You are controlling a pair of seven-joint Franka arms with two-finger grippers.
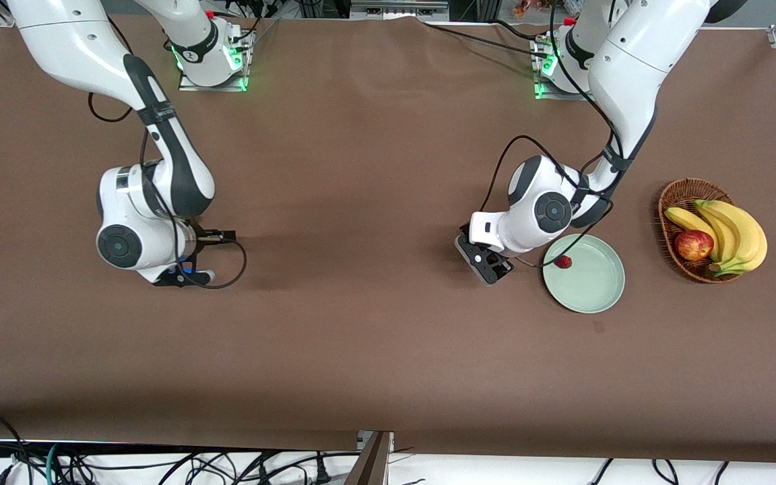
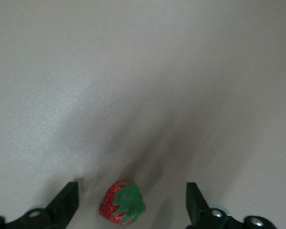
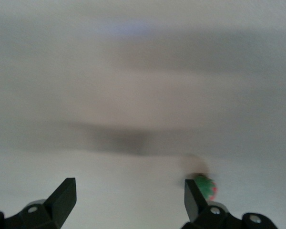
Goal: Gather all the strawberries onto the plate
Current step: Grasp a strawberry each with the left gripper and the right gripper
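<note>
Strawberry (image 2: 121, 209) between spread left hand (image 2: 132, 206) fingers; right hand (image 3: 128, 202) open, its berry (image 3: 206, 186) half-hidden.

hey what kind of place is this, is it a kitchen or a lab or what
Most likely a robotics lab, not a kitchen: two robot arms bolted to a brown-covered table, loose cables along its edge, and staged props, a mint-green plate and a wicker basket of fruit.

No readable text, label, brand, number or sign anywhere in these views.
</note>
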